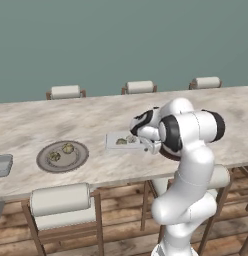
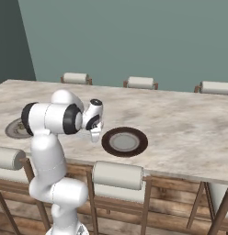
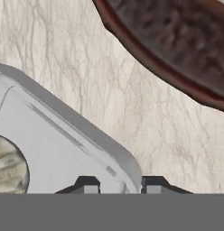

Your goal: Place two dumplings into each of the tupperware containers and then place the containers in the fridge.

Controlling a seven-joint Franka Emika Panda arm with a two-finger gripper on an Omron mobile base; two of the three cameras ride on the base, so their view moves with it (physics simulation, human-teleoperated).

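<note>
Well, I see a marbled desk [image 1: 56, 120] against a teal wall. My hand [image 3: 118, 185] straddles the rim of the tupperware container [image 3: 64, 144] holding dumplings [image 1: 121, 141], though I cannot tell whether it grips. Beyond the hand sits a brown plate [image 2: 124, 141].

A shallow light-grey rectangular tupperware container [image 1: 117, 142] lies flat near the marble counter's front edge, holding pale lumpy dumplings [image 1: 121, 141]. A second grey container [image 1: 3, 165] sits at the counter's left end.
</note>
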